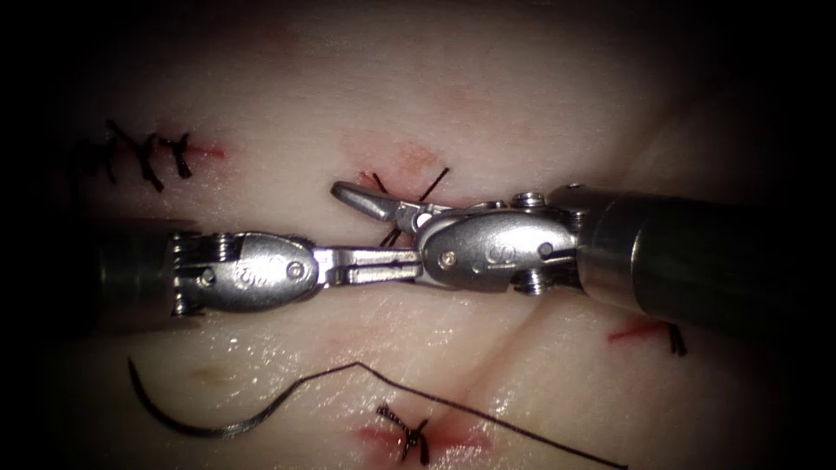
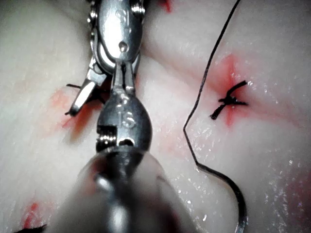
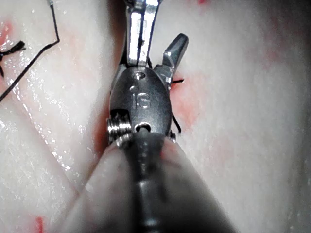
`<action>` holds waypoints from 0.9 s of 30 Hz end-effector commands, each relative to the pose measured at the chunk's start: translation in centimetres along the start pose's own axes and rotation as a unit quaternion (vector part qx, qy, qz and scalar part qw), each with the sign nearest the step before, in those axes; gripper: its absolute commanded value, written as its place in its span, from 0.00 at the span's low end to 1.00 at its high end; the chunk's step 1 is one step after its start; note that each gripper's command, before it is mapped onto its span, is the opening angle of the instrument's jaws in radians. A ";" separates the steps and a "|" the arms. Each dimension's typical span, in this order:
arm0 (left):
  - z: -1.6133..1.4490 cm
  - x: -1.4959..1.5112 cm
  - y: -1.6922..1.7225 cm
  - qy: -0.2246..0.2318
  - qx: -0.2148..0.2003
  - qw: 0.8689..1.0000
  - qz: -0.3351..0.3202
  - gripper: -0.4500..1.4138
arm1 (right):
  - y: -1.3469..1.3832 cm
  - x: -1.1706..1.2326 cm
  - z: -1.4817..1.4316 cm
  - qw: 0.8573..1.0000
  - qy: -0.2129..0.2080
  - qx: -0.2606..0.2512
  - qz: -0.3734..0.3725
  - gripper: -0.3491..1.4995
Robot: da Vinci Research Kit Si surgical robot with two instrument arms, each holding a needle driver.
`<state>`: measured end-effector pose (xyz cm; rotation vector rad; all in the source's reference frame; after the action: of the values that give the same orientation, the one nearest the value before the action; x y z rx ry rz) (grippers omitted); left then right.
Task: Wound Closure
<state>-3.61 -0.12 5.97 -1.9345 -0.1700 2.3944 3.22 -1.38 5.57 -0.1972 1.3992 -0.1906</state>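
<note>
Nearest the endoscope, the dark curved steel needle [image 1: 187, 419] lies loose and flat on the pale, glistening pork tissue [image 1: 522, 87], not in it, held by neither tool. Its arc opens upward, point end up at the left, and its long axis runs left to right. From its right end the thin dark thread [image 1: 488, 414] climbs to a peak, then slants down to the right, passing just above a short knotted stitch [image 1: 409, 433] sitting in a patch of red fluid [image 1: 453, 438]. The left wrist view gives the same layout: needle [image 2: 232, 191], thread [image 2: 206, 73] and that stitch [image 2: 229, 103].

A little farther back, the two tools meet. The left arm's silver pincer [image 1: 370, 265] reaches in from the left with its jaws pressed together; they seem to hold nothing, though their tips sit against the other tool's wrist, so I can't rule out a strand there. The right arm's silver pincer [image 1: 376, 205] comes from the right with its jaws spread wide, one pointing up-left, and it holds nothing; the right wrist view shows that pincer [image 3: 158, 53] gaping too.

Just behind them, cut thread ends [image 1: 433, 184] stick up from a reddened spot. Farthest off, at the left, runs a row of finished dark stitches [image 1: 144, 155].

The needle lies below and left of both pincers, well apart, and the left arm's tool is the nearer one.
</note>
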 end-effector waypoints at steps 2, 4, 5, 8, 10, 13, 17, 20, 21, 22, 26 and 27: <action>0.07 -0.04 -0.03 0.016 -0.017 1.000 0.002 0.00 | 0.00 -0.03 0.09 1.000 0.003 0.004 -0.001 0.81; 0.07 -0.04 -0.04 0.023 -0.029 0.999 0.004 0.00 | -0.01 -0.03 0.08 1.000 0.004 0.005 -0.002 0.81; 0.07 -0.04 -0.04 0.028 -0.035 0.999 0.005 0.00 | -0.02 -0.03 0.08 1.000 0.005 0.005 -0.002 0.80; 0.07 -0.06 -0.06 0.046 -0.052 0.998 0.010 0.00 | -0.04 -0.02 0.05 1.000 0.007 0.012 -0.004 0.79; 0.07 -0.07 -0.08 0.056 -0.061 0.997 0.011 0.00 | -0.06 -0.02 0.02 1.000 0.012 0.014 -0.005 0.79; 0.07 -0.09 -0.11 0.057 -0.065 0.996 0.012 0.00 | -0.07 -0.01 -0.03 1.000 0.016 0.017 -0.005 0.79; 0.07 -0.09 -0.11 0.054 -0.078 0.995 0.014 0.00 | -0.06 -0.01 -0.07 1.000 0.017 0.020 -0.005 0.79; 0.08 -0.09 -0.11 0.052 -0.086 0.995 0.015 0.00 | -0.06 0.00 -0.06 1.000 0.017 0.020 -0.005 0.79; 0.08 -0.09 -0.11 0.053 -0.089 0.994 0.016 0.00 | -0.06 0.00 -0.06 1.000 0.017 0.020 -0.004 0.79; 0.07 -0.09 -0.11 0.054 -0.090 0.994 0.016 0.00 | -0.06 0.00 -0.06 1.000 0.017 0.020 -0.004 0.79; 0.08 -0.09 -0.11 0.056 -0.092 0.994 0.014 0.00 | -0.06 0.00 -0.01 1.000 0.016 0.018 -0.005 0.79; 0.09 -0.09 -0.11 0.056 -0.092 0.994 0.015 0.00 | -0.06 0.00 0.00 1.000 0.017 0.018 -0.005 0.79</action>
<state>-3.61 -0.04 6.03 -2.1555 -0.3715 2.3573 3.13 -1.46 5.53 -0.1695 1.4257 -0.2277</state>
